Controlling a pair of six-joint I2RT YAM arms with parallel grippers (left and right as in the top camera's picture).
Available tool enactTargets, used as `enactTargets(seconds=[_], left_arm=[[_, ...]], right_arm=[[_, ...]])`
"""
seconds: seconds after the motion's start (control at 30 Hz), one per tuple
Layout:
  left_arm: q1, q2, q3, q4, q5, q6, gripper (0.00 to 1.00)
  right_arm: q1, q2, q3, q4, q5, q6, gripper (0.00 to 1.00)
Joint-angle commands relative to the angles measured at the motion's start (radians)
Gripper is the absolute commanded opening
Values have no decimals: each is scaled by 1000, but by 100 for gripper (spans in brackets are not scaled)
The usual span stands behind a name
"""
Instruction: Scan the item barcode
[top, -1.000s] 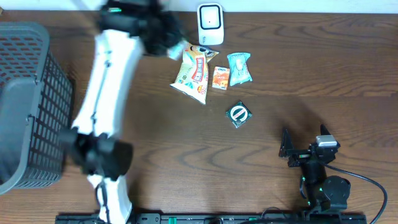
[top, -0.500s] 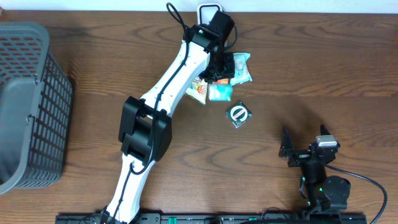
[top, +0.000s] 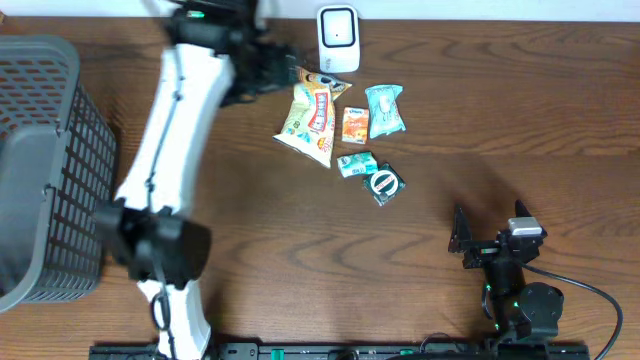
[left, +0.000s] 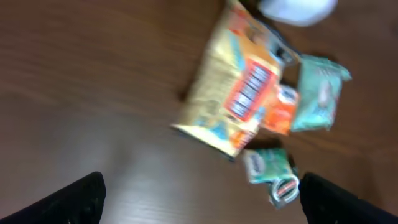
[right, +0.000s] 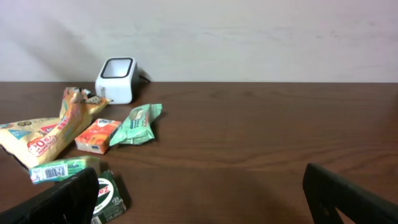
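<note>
Well, your left gripper (left: 202, 202) is spread wide with nothing between its fingers. In the overhead view it is blurred, at about ten o'clock from the yellow snack bag (top: 308, 122). The small green packet (top: 356, 163) lies on the table (top: 300, 250) at four o'clock from that bag, just beside the black sachet (top: 384, 183). The scanner (top: 338, 38) stands at twelve o'clock of the pile. Your right gripper (right: 202, 196) is likewise released and empty, at five o'clock of the table.
</note>
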Motion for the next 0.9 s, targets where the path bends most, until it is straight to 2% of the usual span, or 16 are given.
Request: enactTargets(seconds=[0.0,0.13,0.23,0.3,0.4,0.43,0.87], left_arm=[[84,-5,10,-53,-53,17,98],[177,-5,8,-141,-53,17,98],[220,-5,7,-151,-54,18,98],[242,-5,8,-166,-57,87,98],[264,-5,7,-206,-87,251,98],[267,-5,7,-205,-103,260,97],[269,-5,8,-205,-105,260,98]], right_arm=[[-3,-5,-1,-5,5,-12,99],[-3,-5,-1,-5,5,-12,99],[-3,-5,-1,-5,5,-12,99],[-3,-5,-1,-5,5,-12,99],[-3,-5,-1,-5,5,-12,99],[-3,-5,-1,-5,5,-12,99],[-3,-5,-1,13,-10,8,99]])
